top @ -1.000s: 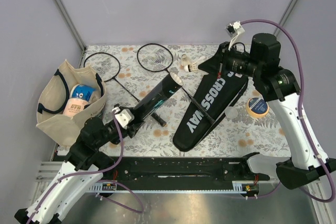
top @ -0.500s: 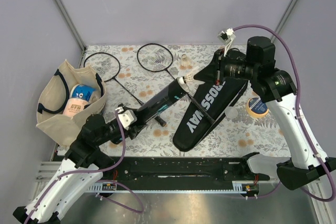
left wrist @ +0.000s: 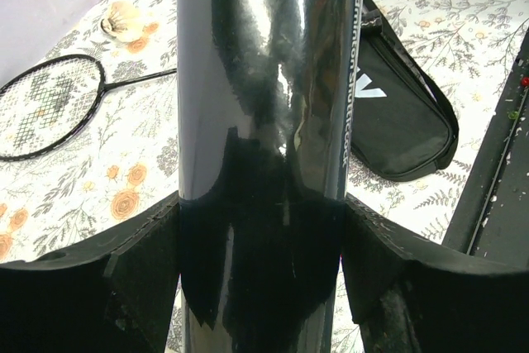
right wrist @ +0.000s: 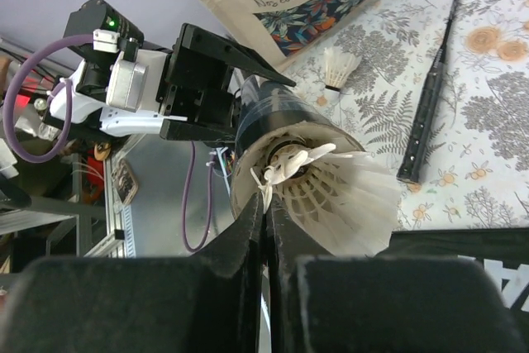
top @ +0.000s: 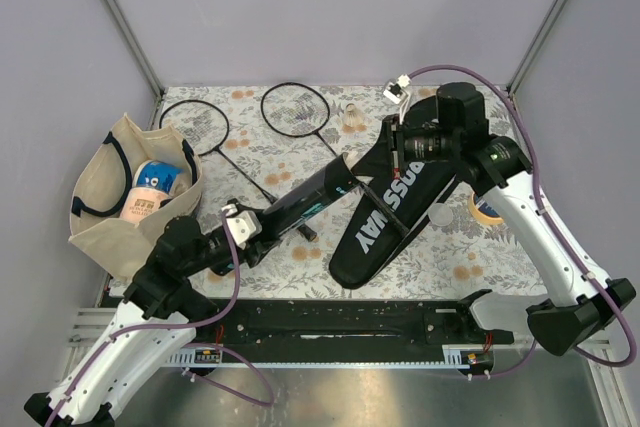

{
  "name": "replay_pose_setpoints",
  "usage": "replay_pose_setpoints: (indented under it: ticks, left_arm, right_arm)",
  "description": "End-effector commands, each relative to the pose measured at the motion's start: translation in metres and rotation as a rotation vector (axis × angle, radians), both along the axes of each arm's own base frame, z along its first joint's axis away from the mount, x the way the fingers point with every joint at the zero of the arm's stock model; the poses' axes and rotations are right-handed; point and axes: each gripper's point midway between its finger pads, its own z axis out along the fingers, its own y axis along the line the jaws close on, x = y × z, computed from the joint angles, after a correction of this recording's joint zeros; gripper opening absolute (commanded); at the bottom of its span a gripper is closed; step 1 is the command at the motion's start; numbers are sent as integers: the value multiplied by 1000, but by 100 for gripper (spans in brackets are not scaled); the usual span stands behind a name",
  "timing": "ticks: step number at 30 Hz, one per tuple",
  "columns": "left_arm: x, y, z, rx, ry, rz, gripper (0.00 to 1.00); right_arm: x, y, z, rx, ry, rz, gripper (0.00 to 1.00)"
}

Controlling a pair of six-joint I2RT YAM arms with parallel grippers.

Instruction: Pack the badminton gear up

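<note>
The tube (left wrist: pixel 260 121) runs off the left wrist view's top and bottom edges.

The tube (left wrist: pixel 260 121) is glossy black plastic; the cover (left wrist: pixel 397 117) is matt cloth; the shuttlecock (right wrist: pixel 347 196) has soft white feathers.

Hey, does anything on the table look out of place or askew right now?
One racquet lies with its handle across the top of the cover, not inside it. A loose shuttlecock sits alone near the far edge of the table. Nothing looks spilled or damaged.
</note>
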Motion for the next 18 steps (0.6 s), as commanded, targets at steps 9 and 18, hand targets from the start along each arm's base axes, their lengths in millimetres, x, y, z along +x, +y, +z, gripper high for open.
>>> replay_pose_setpoints:
  ticks: [9, 18]
  left_arm:
    - [-5, -9, 60, -63, -172, -84, 27]
    - [-4, -10, 60, -66, -202, -85, 27]
  right_arm:
    - [-19, 34, -9, 43, 33, 153, 8]
    - [-27, 40, -13, 79, 61, 224, 11]
